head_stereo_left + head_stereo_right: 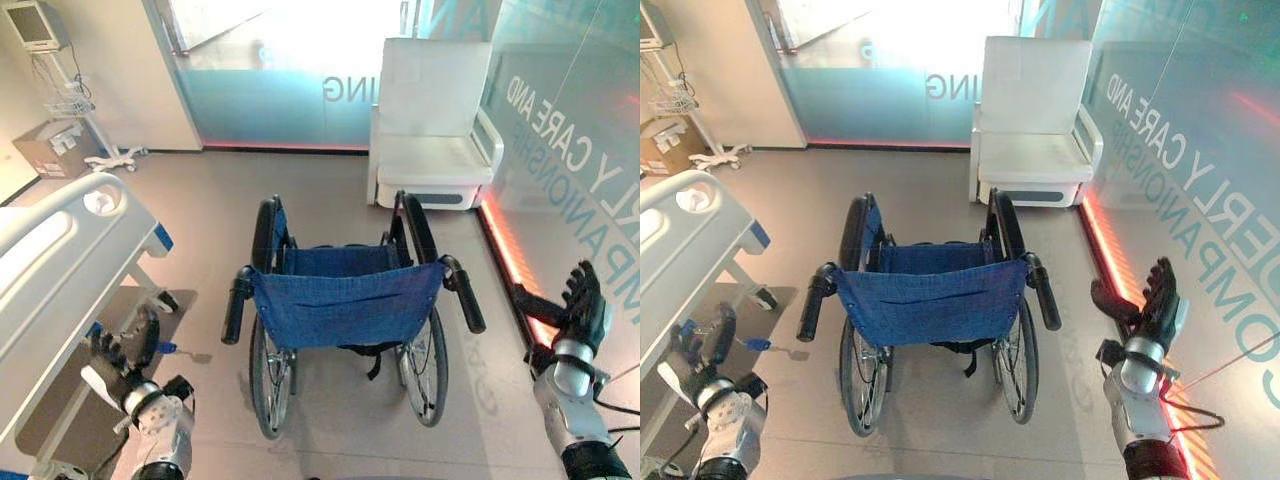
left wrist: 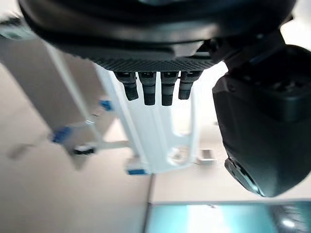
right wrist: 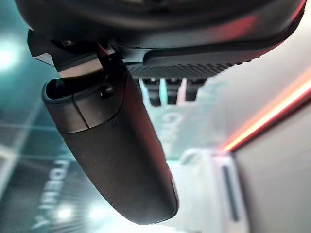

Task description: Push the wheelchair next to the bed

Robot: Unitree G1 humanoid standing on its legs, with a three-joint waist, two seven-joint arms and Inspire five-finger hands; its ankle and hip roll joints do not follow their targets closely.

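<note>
Large white mirrored lettering runs across the teal glass wall (image 1: 560,150). The folding wheelchair with blue fabric backrest (image 1: 345,300) stands mid-floor, just right of the white hospital bed (image 1: 60,260). Left hand (image 1: 120,355) and right hand (image 1: 583,300) hover apart from its black handles, fingers spread, holding nothing

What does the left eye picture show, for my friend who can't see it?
A blue wheelchair stands on the floor with its back to the robot. The left hand and right hand are raised open on either side, touching nothing. A bed is at left.
</note>
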